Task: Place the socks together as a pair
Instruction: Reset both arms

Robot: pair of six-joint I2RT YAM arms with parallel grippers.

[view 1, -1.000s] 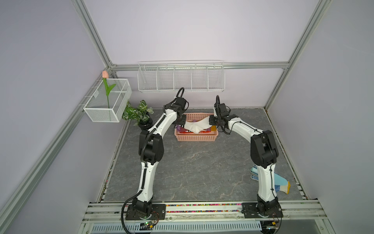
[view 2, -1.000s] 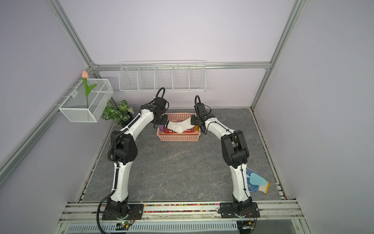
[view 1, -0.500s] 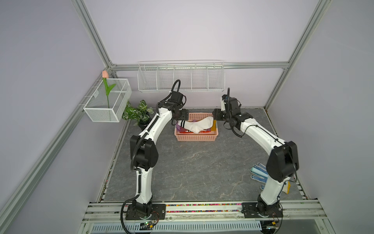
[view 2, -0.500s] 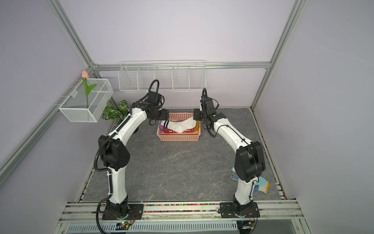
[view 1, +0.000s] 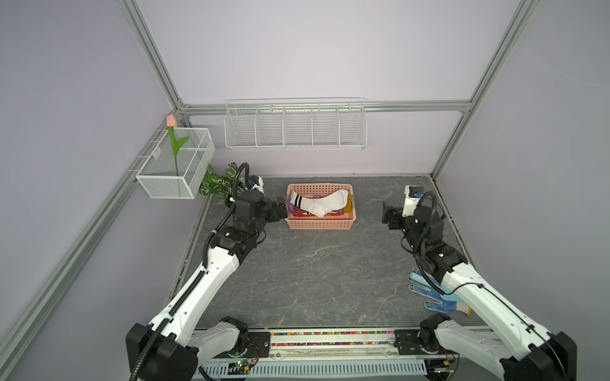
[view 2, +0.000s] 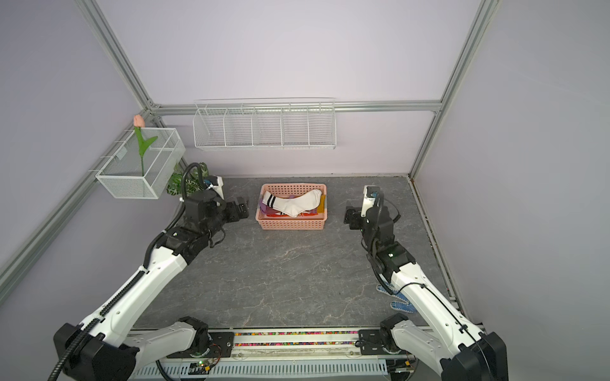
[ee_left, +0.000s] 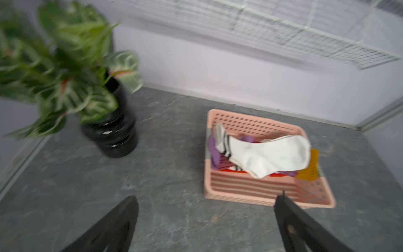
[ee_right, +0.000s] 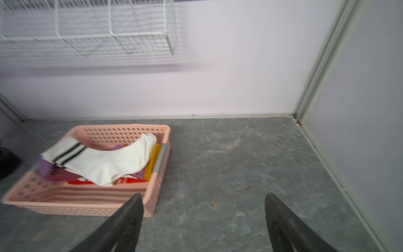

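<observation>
Both arms are reaching up the desk [view 1: 313, 280], one along each flank. The left arm [view 1: 211, 273] folds back at its elbow by seven o'clock. Its long white forearm runs toward ten, and the wrist bends so the left tool [view 1: 281, 210] points across toward three o'clock. It sits just beside the nine o'clock end of the pink basket [view 1: 318, 226], and in a top view we see a sliver of gap. From its wrist camera we see the black fingers [ee_left: 122, 218] spread wide with nothing between them: released. The right arm [view 1: 478, 297] mirrors it, with its elbow back at five o'clock, forearm climbing toward two and wrist turned. The right tool [view 1: 387, 216] faces nine o'clock, well apart from the basket, its jaws also spread and empty. The socks [ee_right: 102, 165] are piled in the basket at twelve o'clock. A white striped sock [view 1: 318, 204] is draped on top, with a purple toe [ee_left: 213, 150], a mustard cuff [ee_left: 309, 168] and a red sock [ee_right: 128, 180] peeking out beneath. Blue dotted gloves [view 1: 429, 293] lie at four o'clock, partly under the right forearm.
</observation>
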